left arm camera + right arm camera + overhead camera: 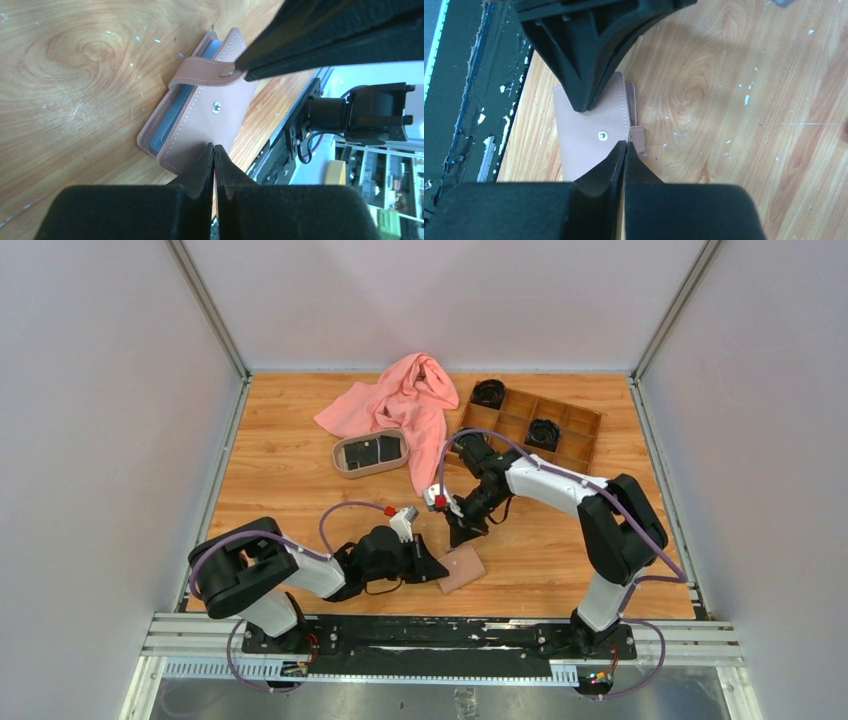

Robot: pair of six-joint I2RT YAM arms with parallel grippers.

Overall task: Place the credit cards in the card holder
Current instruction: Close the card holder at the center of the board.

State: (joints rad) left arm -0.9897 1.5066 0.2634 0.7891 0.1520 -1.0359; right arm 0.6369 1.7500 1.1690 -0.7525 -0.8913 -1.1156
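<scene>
Wood-grain tabletop runs out between pale walls. Closest to the arm bases, the card holder (197,120) lies flat and folded at the closed fingertips of the left gripper (225,109). The right gripper's fingertips are at the end of the strap (200,69), which is off its snap stud (216,106) and arches loose over the fold. Blue lining shows along the wallet's edge on the side away from the gripper.

The right gripper (604,126) hangs directly over the same wallet, its jaws also shut. Whether its tips touch the leather I cannot tell.

The step in hand looks like opening the holder. To do it well, I would have one gripper pin the lower leaf flat. The other should catch only the free edge of the top flap beside the strap and swing it over rather than drag it, since so light a wallet will probably slide on smooth wood. Pinching both leaves together would keep it shut.

Well beyond both grippers, the credit cards (368,451) sit dark in the oval tray (338,458), none yet in the holder. Past that lie a pink cloth (400,405) and the wooden compartment box (575,440).
</scene>
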